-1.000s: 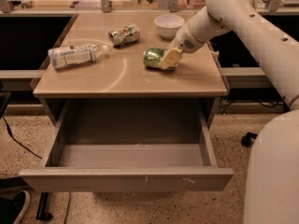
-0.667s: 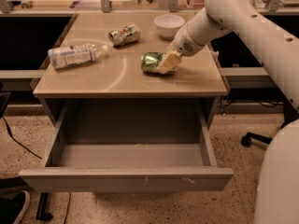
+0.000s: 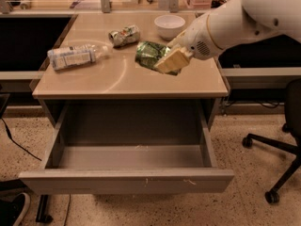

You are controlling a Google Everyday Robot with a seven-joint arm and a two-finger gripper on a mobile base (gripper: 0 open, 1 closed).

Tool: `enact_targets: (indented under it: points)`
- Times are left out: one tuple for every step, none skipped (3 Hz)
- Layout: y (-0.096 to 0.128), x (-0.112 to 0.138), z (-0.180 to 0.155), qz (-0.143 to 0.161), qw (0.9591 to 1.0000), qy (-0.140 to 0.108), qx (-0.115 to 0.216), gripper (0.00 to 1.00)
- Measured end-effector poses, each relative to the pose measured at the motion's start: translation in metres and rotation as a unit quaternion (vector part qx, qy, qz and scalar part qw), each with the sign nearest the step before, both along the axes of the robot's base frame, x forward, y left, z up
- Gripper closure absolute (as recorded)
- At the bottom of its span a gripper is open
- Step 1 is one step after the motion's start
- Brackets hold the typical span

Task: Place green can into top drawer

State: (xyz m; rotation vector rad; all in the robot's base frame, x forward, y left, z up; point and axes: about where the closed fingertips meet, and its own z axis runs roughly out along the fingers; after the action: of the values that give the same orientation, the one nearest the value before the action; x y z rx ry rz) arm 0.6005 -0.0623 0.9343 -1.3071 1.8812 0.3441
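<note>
The green can [image 3: 149,54], with a green and white mottled label, is held on its side just above the tan desk [image 3: 94,81], right of centre. My gripper [image 3: 170,60] comes in from the right on the white arm and is shut on the can's right end. The top drawer [image 3: 127,179] is pulled fully open below the desk. Its grey inside is bare and its front panel has small white scuffs.
A clear plastic bottle [image 3: 75,55] lies on the desk's left side. A silver-white can [image 3: 124,35] lies at the back centre, and a white bowl [image 3: 169,26] stands behind the gripper. An office chair base [image 3: 273,149] is on the floor at right.
My gripper has lifted the green can off the desk and carried it a little left and toward the front edge. The bottle, the other can and the bowl have not moved.
</note>
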Motion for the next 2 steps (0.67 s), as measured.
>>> enact_targets:
  points:
    - [0.008, -0.060, -0.002, -0.024, 0.9983, 0.011, 0.052, 1.00]
    - [-0.016, -0.093, -0.056, -0.064, 0.9944, 0.054, 0.065, 1.00]
